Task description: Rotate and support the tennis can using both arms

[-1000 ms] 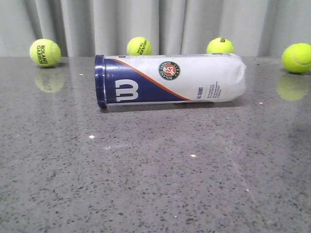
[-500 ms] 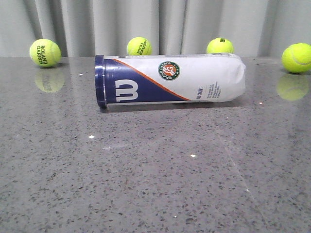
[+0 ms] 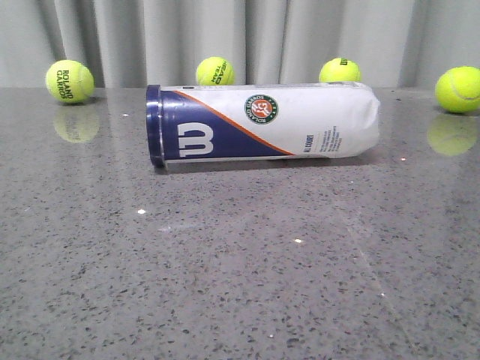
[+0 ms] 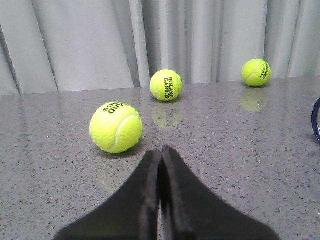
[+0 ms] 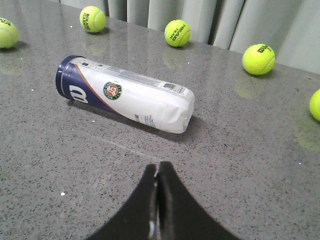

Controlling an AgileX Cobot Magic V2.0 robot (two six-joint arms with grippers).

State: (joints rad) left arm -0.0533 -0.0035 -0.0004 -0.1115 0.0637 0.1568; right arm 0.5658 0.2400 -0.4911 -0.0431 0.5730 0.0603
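The tennis can (image 3: 262,124) is lying on its side mid-table, navy cap pointing toward nine o'clock, while the left gripper (image 4: 161,150) and right gripper (image 5: 158,167) are both waiting clenched, needing to spread before approaching opposite ends.

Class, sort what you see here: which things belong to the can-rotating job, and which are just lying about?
Part of the job:
tennis can, lying on its side
left gripper, shut
right gripper, shut

Just lying about:
tennis balls, such as the Roland Garros ball
grey table
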